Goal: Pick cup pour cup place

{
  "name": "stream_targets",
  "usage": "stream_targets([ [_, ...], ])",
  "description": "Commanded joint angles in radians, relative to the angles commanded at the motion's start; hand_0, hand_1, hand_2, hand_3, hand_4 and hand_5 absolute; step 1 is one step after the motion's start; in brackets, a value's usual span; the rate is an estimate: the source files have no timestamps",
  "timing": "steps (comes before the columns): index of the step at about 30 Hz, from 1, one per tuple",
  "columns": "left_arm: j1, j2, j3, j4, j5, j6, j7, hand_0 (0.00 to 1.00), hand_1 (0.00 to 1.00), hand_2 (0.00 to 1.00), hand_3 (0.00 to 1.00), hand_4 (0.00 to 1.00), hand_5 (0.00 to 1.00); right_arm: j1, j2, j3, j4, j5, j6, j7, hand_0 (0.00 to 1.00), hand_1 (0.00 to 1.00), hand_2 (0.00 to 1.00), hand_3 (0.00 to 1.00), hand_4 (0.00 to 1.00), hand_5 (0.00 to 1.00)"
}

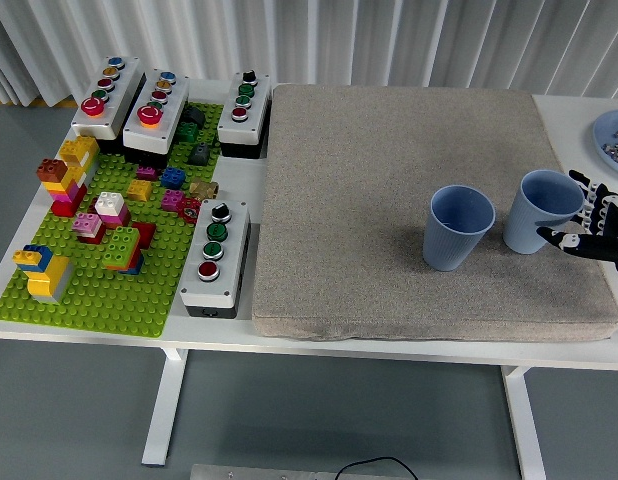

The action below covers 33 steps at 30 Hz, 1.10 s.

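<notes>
Two light blue ribbed cups stand upright on the grey mat. The left cup stands free near the mat's middle right. The right cup stands beside it, close to the mat's right edge. My right hand comes in from the right edge and sits against this cup's right side. Its fingers are spread behind the rim and its thumb lies in front of the cup's lower wall. The cup rests on the mat. I cannot see what is inside either cup. My left arm is out of view.
A green brick baseplate with several coloured bricks fills the left. Several button boxes stand there, one next to the mat's left edge. A blue plate with small parts sits at the far right edge.
</notes>
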<state>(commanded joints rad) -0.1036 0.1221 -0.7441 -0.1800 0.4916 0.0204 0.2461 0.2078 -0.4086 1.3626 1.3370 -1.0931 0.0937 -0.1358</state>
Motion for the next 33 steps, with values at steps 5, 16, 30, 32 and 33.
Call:
stream_targets([
  [5, 0.0, 0.001, -0.007, 0.0, 0.006, 0.0, 0.002, 0.738, 0.761, 0.818, 0.664, 0.505, 0.925, -0.003, -0.007, 0.002, 0.013, 0.001, 0.003, -0.006, 0.951, 0.928, 0.998, 0.998, 0.873, 0.173],
  [16, -0.001, 0.003, -0.024, 0.0, 0.02, 0.0, 0.005, 0.738, 0.76, 0.818, 0.663, 0.506, 0.926, -0.004, -0.029, 0.012, 0.051, 0.016, 0.004, -0.013, 0.952, 0.931, 0.998, 0.998, 0.872, 0.176],
  [30, 0.0, 0.017, -0.03, 0.0, 0.024, 0.002, 0.011, 0.738, 0.76, 0.818, 0.663, 0.506, 0.924, 0.14, -0.108, 0.002, 0.052, 0.078, -0.05, 0.02, 0.952, 0.929, 0.998, 0.998, 0.868, 0.174],
  [32, 0.001, 0.019, -0.025, 0.0, 0.024, 0.001, 0.012, 0.738, 0.761, 0.818, 0.663, 0.507, 0.926, 0.182, -0.102, -0.001, 0.032, 0.098, -0.082, 0.04, 0.9, 0.864, 0.93, 0.943, 0.863, 0.19],
  [33, 0.001, 0.019, -0.022, 0.0, 0.023, 0.002, 0.012, 0.738, 0.761, 0.818, 0.663, 0.507, 0.926, 0.206, -0.095, -0.001, 0.018, 0.108, -0.098, 0.051, 0.9, 0.864, 0.93, 0.943, 0.863, 0.19],
])
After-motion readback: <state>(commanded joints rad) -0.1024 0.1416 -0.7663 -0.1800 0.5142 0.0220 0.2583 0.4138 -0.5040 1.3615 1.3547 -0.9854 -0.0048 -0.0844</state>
